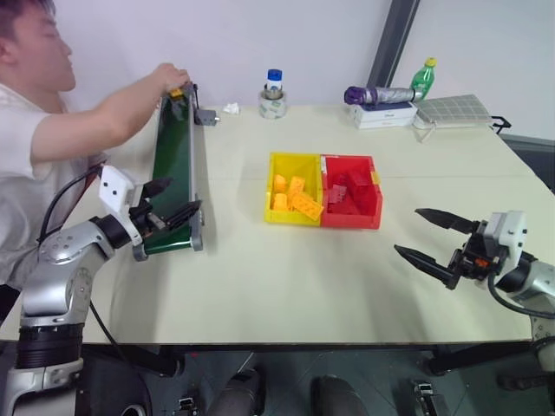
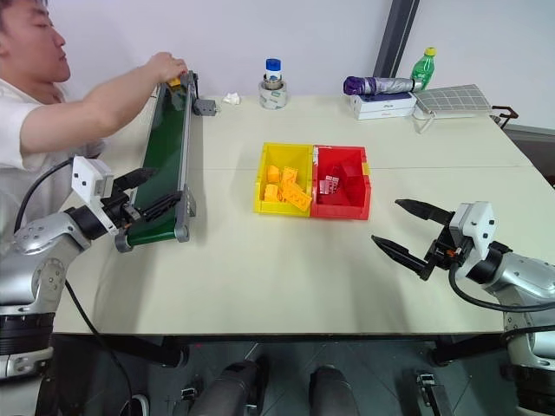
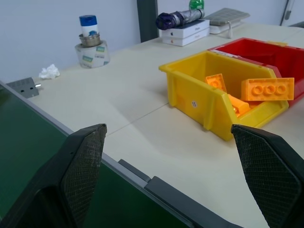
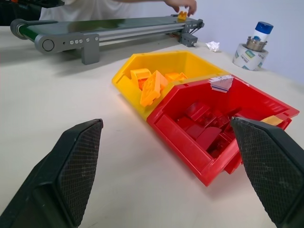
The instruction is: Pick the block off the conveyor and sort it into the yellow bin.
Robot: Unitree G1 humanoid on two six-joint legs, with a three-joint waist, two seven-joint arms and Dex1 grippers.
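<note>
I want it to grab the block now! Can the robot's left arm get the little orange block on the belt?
Probably not yet. The block sits at the conveyor's far end under a person's hand, while the open left gripper waits at the near end.

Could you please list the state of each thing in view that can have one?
block: on the conveyor's far end, under a person's hand
conveyor: near end bare
yellow bin: holds orange bricks
red bin: holds red bricks
left gripper: fingers open, empty
right gripper: fingers open, empty
</note>
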